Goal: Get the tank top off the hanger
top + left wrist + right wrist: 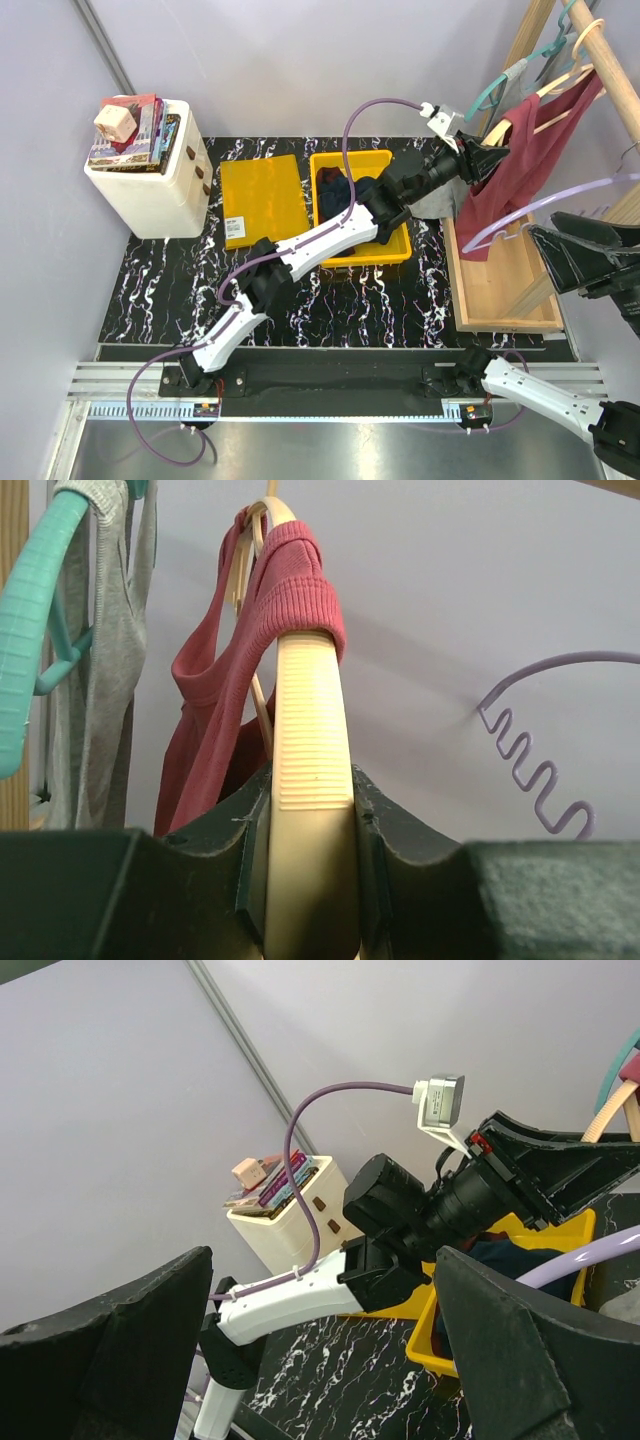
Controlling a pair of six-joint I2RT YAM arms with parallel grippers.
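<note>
Top view: left arm (300,248) runs diagonally from lower left to upper right and crosses over the one yellow bin (395,250). Left jaws are clamped on the low end of the cream hanger (497,131). The red tank top (520,175) hangs on that hanger in the upper right, over the wooden rack base (500,290). Right jaws sit at the right edge, mid-height, wide apart and holding nothing, near the tank top hem but not touching. A lilac hanger (560,200) loops between them. Left half of the desk (400,300) has one white drawer box (150,195) with books (135,140) on top and one flat yellow lid (262,200) just beside the bin. The bare strip of desk is in front of the bin.

Left wrist: jaws are narrow, gripping the ribbed hanger end at centre, with the tank top strap draped over it. Three hangers and two garments in view: a teal hanger (30,630) at the left edge carries a grey top (110,660). Lilac hanger in front of the wall to the right.

Right wrist: one finger (110,1360) in each lower corner, with a wide gap between. The left arm fills that gap.
</note>
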